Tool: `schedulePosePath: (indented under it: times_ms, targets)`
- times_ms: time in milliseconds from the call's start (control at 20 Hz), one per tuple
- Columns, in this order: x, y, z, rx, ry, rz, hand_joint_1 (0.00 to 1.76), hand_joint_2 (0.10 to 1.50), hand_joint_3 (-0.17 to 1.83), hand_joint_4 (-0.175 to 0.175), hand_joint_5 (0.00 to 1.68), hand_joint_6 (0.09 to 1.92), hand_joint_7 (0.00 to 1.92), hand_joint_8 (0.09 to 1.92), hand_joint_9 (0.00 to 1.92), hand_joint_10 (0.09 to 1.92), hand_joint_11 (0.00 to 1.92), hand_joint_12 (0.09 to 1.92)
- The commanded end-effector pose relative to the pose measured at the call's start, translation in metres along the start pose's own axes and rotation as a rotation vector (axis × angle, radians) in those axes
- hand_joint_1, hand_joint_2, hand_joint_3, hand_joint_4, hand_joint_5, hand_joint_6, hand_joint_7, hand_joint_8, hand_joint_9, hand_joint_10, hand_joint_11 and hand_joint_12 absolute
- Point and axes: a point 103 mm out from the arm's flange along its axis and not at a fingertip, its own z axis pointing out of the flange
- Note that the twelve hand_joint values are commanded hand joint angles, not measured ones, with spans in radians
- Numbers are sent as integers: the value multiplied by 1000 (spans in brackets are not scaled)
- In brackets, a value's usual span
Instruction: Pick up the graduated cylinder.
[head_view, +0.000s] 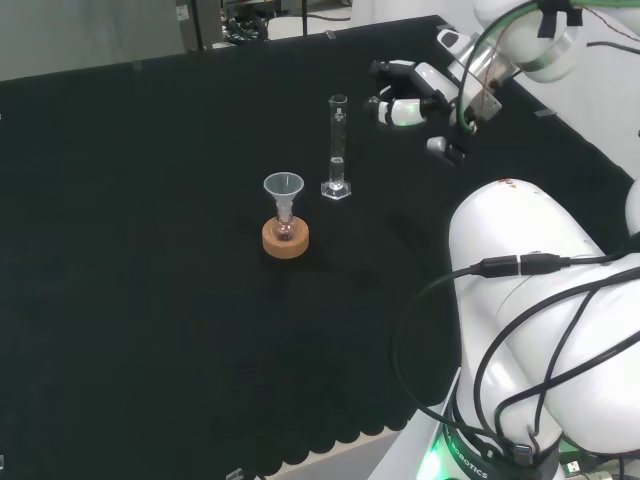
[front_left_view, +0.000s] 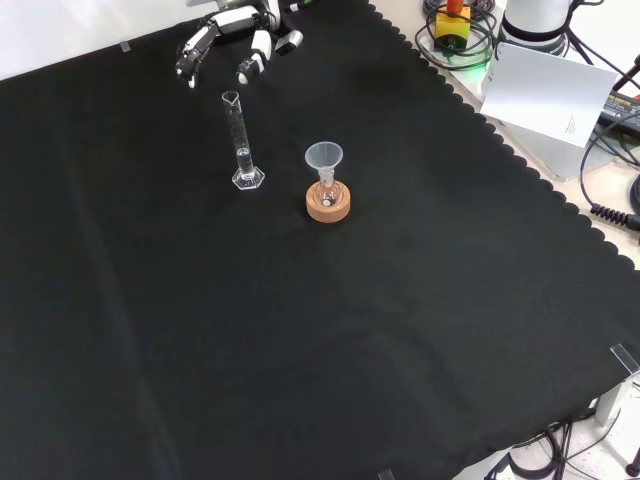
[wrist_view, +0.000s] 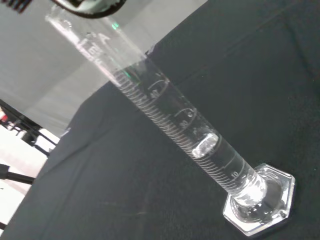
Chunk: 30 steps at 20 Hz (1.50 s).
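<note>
Upright, clear graduated cylinder (head_view: 338, 148) on hexagonal foot, ringed with marks, robot hand (head_view: 405, 95) nearby, fingers relaxed.

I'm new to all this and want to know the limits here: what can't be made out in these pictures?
- Liquid level in the cylinder: wrist view, glare and clear glass blur it.
- Cylinder's marks: head and front views, too small.
- What the flask under the funnel holds: head view, too small.
- The hand's palm: front view, cut off at the top edge.
</note>
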Motion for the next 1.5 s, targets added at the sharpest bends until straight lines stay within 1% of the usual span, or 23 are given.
schedulePosePath:
  times_ms: [50,250,400,450,500,600,700,900,1000,1200,1350,1500]
  targets:
    - [-15,-5,18,30,65,-45,836,649,593,-18,490,87,459,600,686,506,423,1307]
    - [-16,1,37,58,89,-67,870,635,600,-7,496,87,464,589,689,500,453,1303]
    - [-19,3,51,53,127,-68,891,632,604,-5,497,87,454,580,683,494,472,1298]
    - [-19,4,56,53,127,-71,895,631,605,-5,497,87,452,578,681,493,477,1297]
    - [-20,4,60,50,131,-73,902,627,610,-5,499,87,463,574,693,493,485,1289]
    - [-21,5,67,39,161,-78,925,619,617,-6,508,87,494,575,723,495,498,1281]
    - [-20,5,74,34,182,-93,949,615,622,-7,523,87,519,576,740,494,506,1279]
    - [-17,6,82,26,226,-121,969,608,641,-7,545,87,552,556,762,475,522,1270]
    - [-14,6,86,31,234,-140,972,606,648,-8,547,87,566,553,773,470,536,1264]
    - [-15,7,94,45,266,-143,978,603,657,-8,543,87,552,536,776,457,557,1253]
    - [-15,8,99,33,302,-155,983,601,661,-10,537,87,530,529,768,448,570,1239]
    - [-15,10,105,15,319,-154,995,599,665,-11,541,87,535,535,786,444,599,1214]
